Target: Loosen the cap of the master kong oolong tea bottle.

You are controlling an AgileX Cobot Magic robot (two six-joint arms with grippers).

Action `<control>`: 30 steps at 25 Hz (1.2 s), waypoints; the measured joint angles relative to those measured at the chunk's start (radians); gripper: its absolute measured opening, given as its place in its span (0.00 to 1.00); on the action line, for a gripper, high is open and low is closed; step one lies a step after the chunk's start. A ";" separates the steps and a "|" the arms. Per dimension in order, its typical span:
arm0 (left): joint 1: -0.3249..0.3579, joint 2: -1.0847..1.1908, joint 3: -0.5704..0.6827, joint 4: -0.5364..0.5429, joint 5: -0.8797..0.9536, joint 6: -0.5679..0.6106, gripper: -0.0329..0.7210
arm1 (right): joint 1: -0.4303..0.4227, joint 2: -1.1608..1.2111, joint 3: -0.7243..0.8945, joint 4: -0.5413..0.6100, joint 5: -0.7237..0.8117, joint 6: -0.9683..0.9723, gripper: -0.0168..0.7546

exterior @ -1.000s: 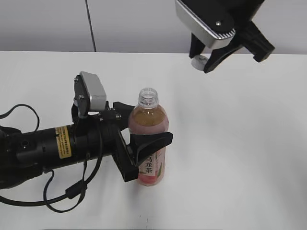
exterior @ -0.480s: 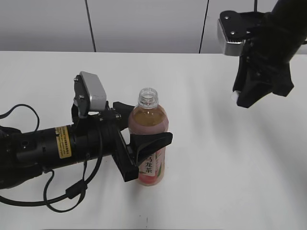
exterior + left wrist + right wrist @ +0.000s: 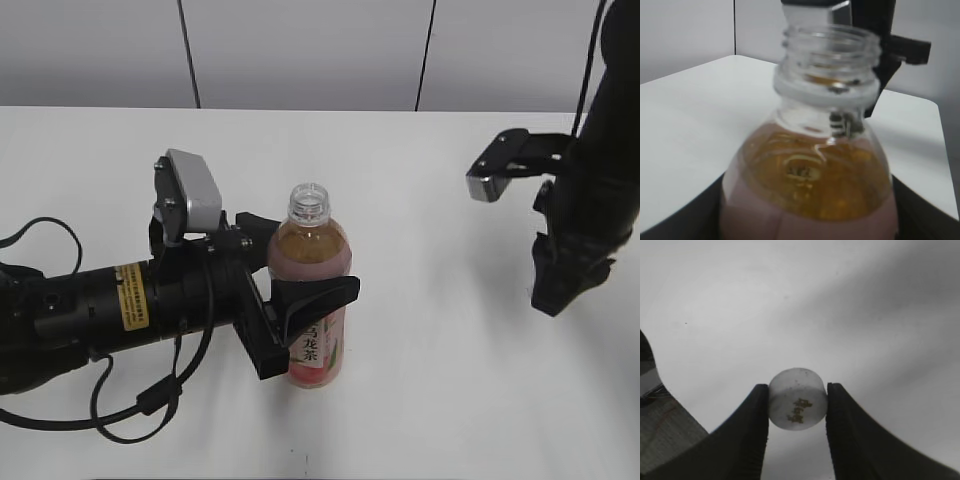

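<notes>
The master kong oolong tea bottle [image 3: 310,290] stands upright at the table's middle, its threaded neck open with no cap on it. It fills the left wrist view [image 3: 810,170]. My left gripper [image 3: 305,300] is shut round the bottle's body, its black fingers on either side. My right gripper [image 3: 550,295] is far to the right, pointing down close above the table. In the right wrist view my right gripper [image 3: 797,400] is shut on the white cap [image 3: 797,399], which shows a small dark logo on top. The cap is hidden in the exterior view.
The white table [image 3: 450,400] runs back to a grey panelled wall [image 3: 300,50]. Black cables [image 3: 120,410] from the left arm lie on the table at the front left.
My right gripper, holding the cap, has moved from high above the table's back to the right and down, close to the table surface. The left gripper and bottle have not moved.
</notes>
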 joint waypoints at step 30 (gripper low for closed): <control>0.000 0.000 0.000 0.000 0.000 0.000 0.65 | -0.002 -0.266 0.196 -0.188 -0.006 0.807 0.73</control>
